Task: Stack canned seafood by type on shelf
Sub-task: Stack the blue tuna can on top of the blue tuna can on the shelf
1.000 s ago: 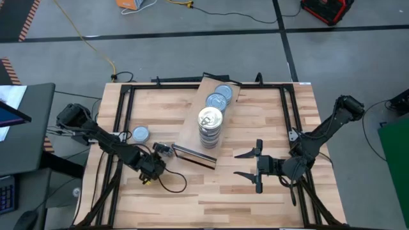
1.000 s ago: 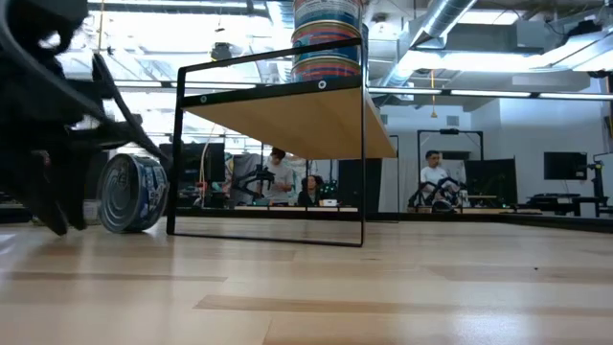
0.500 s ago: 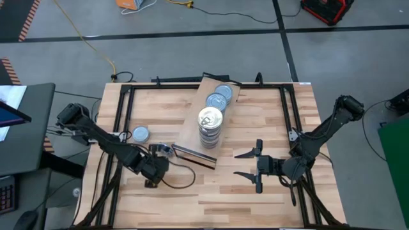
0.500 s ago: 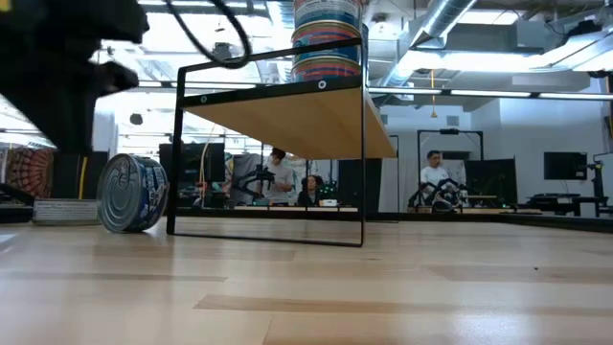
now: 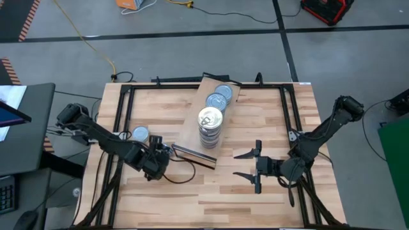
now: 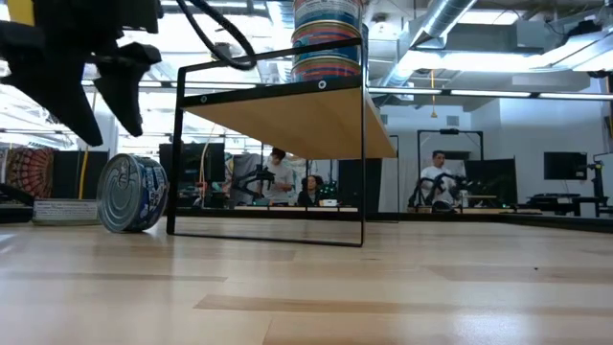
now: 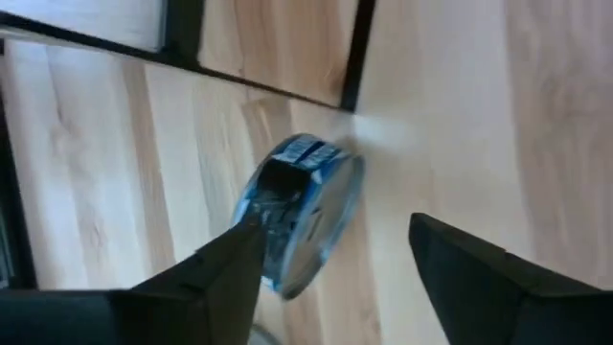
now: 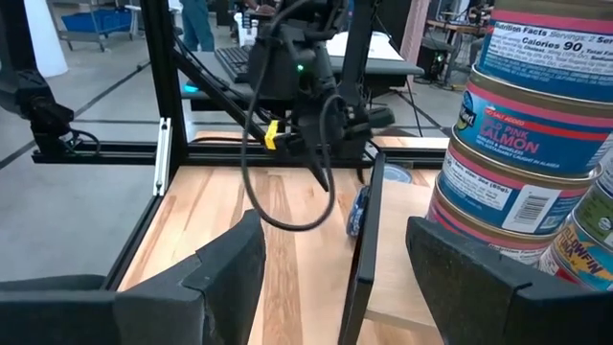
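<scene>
At the far left of the slatted tabletop [image 5: 255,198], one blue-grey can [image 5: 140,133] lies flat beside the black frame rail. Just right of it, the left gripper [image 5: 158,153] hangs above the boards with its fingers spread apart and nothing between them. Under it a blue-labelled can [image 6: 132,193] stands on its edge, free of the fingers, close to the corner of the shelf [image 5: 189,137]. The left wrist view shows this can [image 7: 305,208] tilted on its rim between the two open fingertips without touching them.

The shelf, a light-wood board on a thin black frame, sits at the middle of the tabletop. A tall stack of cans [image 5: 209,126] with a pale gold lid on top stands on it, and two blue-grey cans [image 5: 218,97] lie behind the stack at the far end of the board.

To the right, the right gripper [image 5: 256,165] waits high over the tabletop, fingers wide apart and empty, pointing toward the shelf.
</scene>
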`<action>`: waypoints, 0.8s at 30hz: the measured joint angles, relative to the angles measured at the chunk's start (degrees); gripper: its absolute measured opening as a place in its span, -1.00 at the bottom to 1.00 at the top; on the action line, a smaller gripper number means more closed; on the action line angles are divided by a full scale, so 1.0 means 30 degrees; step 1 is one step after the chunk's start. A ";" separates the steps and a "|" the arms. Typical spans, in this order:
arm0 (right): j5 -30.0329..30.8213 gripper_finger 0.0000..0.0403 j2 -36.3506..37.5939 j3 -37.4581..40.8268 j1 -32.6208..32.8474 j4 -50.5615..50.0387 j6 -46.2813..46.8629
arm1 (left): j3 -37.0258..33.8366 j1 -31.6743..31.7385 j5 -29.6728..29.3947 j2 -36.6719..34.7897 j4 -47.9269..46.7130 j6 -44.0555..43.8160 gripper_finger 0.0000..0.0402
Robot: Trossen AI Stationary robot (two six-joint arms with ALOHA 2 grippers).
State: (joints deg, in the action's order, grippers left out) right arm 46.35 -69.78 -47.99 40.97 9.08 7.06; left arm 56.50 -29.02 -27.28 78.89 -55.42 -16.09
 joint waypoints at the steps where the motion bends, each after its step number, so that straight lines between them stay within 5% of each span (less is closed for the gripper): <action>1: 0.0000 0.40 0.0000 0.0000 0.0000 -0.0007 0.0004 | -0.0035 0.0222 0.0044 0.0000 -0.0017 0.0296 0.28; 24: 0.0000 0.40 0.0007 0.0000 0.0087 0.0000 -0.0010 | -0.0291 0.5973 0.5226 -0.0024 0.0434 0.8865 0.31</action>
State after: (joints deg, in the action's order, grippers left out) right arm 46.35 -69.76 -47.99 41.23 9.08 7.03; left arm 55.63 -11.10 -11.60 78.82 -54.12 10.50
